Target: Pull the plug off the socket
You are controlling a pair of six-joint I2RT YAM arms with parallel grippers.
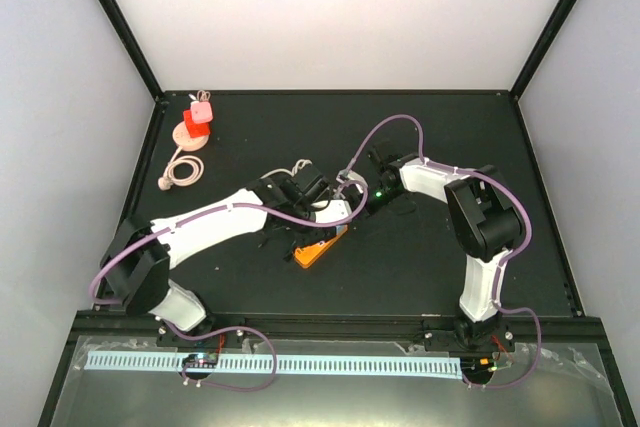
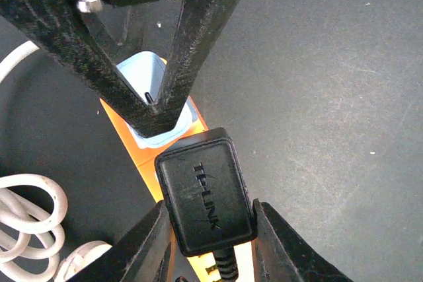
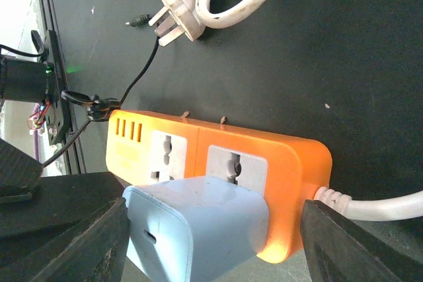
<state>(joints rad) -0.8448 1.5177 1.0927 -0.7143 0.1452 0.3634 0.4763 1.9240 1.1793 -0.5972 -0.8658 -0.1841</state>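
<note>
Two arms meet over the middle of the black table (image 1: 450, 147); the left arm (image 1: 215, 222) reaches in from its side and the right arm (image 1: 480, 217) bends back toward it, so that each claw can take one part of the same job. Between them lies the orange strip (image 3: 294, 156), flat, with its sockets (image 3: 168, 153) up; we think it lies so because a straight pull upward is then possible. The right claw (image 3: 216, 206) stands wide but is not idle; one finger presses the blue charger (image 3: 185, 242) and the other the strip's end where the white cord (image 3: 377, 206) leaves, so we read it as having been clamped on the strip, and now opening to let go of it. The left claw (image 2: 210, 209) is clamped on the black plug (image 2: 206, 189), one finger on each long side; this plug is the task's thing, and it hangs directly over the strip, just beside the charger. As containers we have only the sockets; one holds the charger, and the two next to it look empty in the right wrist view; so we judge that the plug is already out, or nearly, though its pins are hidden. Its thin lead (image 3: 142, 64) runs off past the strip and ends in a small jack (image 3: 135, 21).
</note>
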